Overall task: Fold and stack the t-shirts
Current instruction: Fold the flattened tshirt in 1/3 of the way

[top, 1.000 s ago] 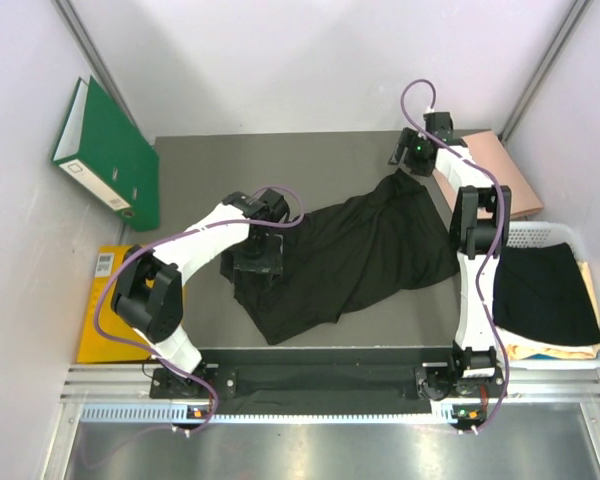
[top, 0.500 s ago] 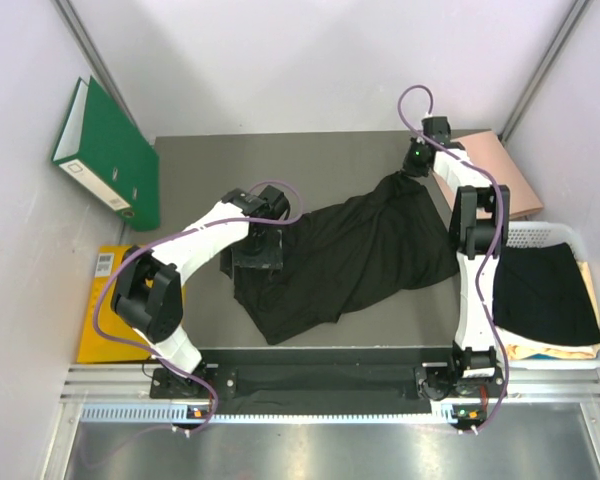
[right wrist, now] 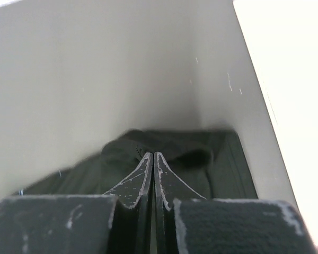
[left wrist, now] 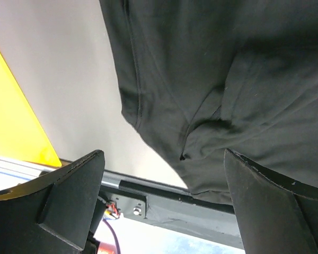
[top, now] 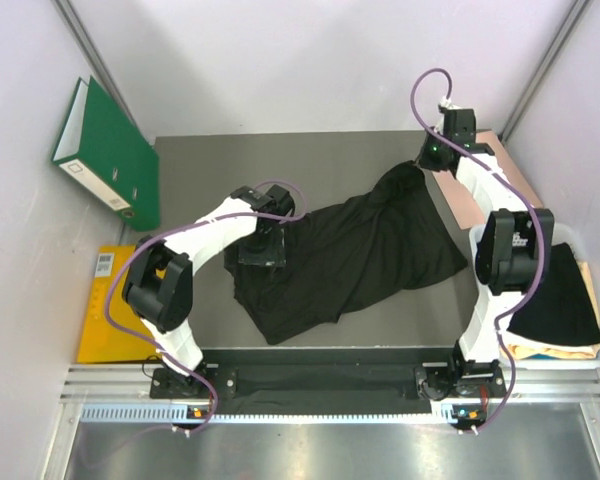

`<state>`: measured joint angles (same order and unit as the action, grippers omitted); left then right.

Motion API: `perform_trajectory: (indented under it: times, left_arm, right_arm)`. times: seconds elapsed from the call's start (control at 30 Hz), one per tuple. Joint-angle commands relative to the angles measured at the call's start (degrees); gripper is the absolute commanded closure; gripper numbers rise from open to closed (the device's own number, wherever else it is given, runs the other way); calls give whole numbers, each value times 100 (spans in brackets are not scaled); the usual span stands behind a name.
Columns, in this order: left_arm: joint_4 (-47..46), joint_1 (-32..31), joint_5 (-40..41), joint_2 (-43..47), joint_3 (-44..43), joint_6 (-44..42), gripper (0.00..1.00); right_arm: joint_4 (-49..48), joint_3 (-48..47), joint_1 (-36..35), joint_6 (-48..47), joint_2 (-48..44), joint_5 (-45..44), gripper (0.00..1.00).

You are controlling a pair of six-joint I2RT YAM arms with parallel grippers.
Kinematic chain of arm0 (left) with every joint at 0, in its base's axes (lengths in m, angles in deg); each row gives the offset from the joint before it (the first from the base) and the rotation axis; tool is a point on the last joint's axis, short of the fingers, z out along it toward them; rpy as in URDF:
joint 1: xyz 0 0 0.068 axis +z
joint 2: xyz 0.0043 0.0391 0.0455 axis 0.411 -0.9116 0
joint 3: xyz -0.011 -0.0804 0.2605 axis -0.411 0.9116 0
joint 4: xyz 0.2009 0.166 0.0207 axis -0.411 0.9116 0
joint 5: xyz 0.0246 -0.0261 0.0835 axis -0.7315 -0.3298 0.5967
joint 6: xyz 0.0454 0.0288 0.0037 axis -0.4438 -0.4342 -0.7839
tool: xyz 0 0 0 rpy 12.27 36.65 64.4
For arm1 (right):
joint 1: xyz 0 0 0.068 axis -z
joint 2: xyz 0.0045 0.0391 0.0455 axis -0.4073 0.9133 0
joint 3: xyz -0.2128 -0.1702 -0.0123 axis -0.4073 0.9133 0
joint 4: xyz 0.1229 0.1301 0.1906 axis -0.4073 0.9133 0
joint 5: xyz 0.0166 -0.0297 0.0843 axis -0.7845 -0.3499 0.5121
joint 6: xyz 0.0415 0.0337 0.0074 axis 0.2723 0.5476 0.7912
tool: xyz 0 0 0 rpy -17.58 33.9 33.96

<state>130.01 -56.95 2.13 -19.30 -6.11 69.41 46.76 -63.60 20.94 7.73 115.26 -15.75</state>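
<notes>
A black t-shirt (top: 360,250) lies crumpled and spread across the grey table. My left gripper (top: 262,245) hovers over its left part, open, with nothing between the wide fingers. In the left wrist view the cloth (left wrist: 212,79) fills the upper right, beyond the left gripper (left wrist: 164,201). My right gripper (top: 427,165) is at the shirt's far right corner, shut on a pinch of the fabric. In the right wrist view the right gripper (right wrist: 152,154) has its tips closed together at the bunched dark cloth (right wrist: 191,153).
A white basket (top: 550,232) at the right holds a folded black shirt (top: 550,300) on lighter cloth. A tan board (top: 505,170) lies at the far right. A green binder (top: 110,150) leans on the left wall above a yellow folder (top: 100,300).
My right gripper has shut on the shirt's far corner and drawn it up and to the right. The left gripper has shifted slightly and stays open.
</notes>
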Motion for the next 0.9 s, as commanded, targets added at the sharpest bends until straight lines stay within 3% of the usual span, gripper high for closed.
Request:
perform_trajectory:
  times: [0.0,0.23,0.4,0.63,0.7,0.87]
  left_arm:
    - [70,-1,171,-65,-312,69,1]
    - [202,8,391,-293,-558,104,1]
    - [245,61,496,-390,-655,192,1]
    - [185,587,462,-426,-787,271,1]
    - [105,895,295,-338,-787,236,1]
    - [-483,1571,-13,-206,-778,52,1]
  right_arm:
    - [216,589,-16,-163,-370,-293,100]
    - [1631,993,19,-24,-431,-1206,100]
    - [1922,1047,151,153,-546,-1902,100]
    - [2310,467,256,153,-317,-2333,81]
    - [2213,432,265,153,-300,-2228,69]
    - [1555,501,274,205,-142,-1325,60]
